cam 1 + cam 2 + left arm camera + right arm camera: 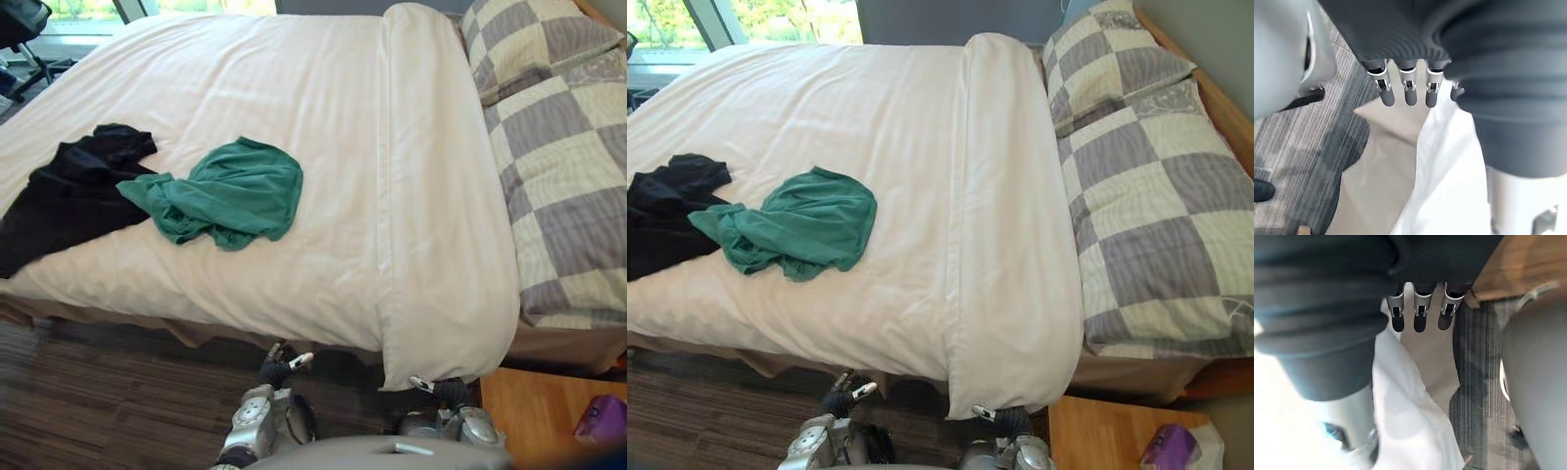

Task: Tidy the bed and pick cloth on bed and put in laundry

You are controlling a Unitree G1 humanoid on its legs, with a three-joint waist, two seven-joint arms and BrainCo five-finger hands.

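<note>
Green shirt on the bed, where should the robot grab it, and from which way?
Best guess: pinch the bunched-up folds along the near edge of the green shirt, reaching from above over the near side of the bed with the left hand, since it lies toward that side. The wrinkles stand up there, giving the hand something to close on. Avoid the far-left end, which touches the black garment.

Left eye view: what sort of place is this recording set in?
Very likely a bedroom: a bed under a white duvet, checked pillows at its head, and a green cloth and a black cloth lying on the duvet.
</note>
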